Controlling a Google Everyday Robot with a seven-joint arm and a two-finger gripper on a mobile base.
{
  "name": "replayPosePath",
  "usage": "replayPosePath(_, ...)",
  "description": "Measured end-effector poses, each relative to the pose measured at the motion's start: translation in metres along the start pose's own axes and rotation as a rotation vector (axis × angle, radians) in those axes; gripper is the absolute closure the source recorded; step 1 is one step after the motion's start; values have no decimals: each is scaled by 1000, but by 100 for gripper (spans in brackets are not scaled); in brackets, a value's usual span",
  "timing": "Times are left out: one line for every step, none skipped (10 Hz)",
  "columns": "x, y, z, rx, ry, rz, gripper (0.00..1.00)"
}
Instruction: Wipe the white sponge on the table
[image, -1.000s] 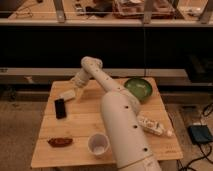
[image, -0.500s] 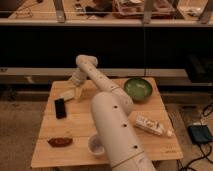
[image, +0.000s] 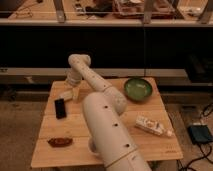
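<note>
Jaws are wide open, so they do not pinch anything. Nearest, the robot's thick arm (image: 107, 130) crosses the table (image: 165, 150), with a brown snack (image: 60, 142) at the front left and a white packet (image: 152, 126) on the right. Farther back lies a black phone (image: 60, 107). Just beyond it, near the far left corner, the gripper (image: 71, 89) is down at the white sponge (image: 75, 94). A green bowl (image: 138, 89) stands at the far right. By my judgement the wiping has not begun, with all of the tabletop yet to cover.
</note>
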Motion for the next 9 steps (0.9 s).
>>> replayPosePath(0,2,4,-18,23,-10,20)
replayPosePath(1,4,6,-29,35,-11,20)
replayPosePath(1,5,7,-37,44,-11,23)
replayPosePath(0,6,9,-45,49,-9,34)
replayPosePath(-1,6,10,-48,49,-9,42)
replayPosePath(-3,6,12,-53,45,-9,50)
replayPosePath(-5,7,14,-59,38,-8,52)
replayPosePath(-6,8,15,-64,33,-11,52)
replayPosePath(-8,8,13,-68,29,-16,52)
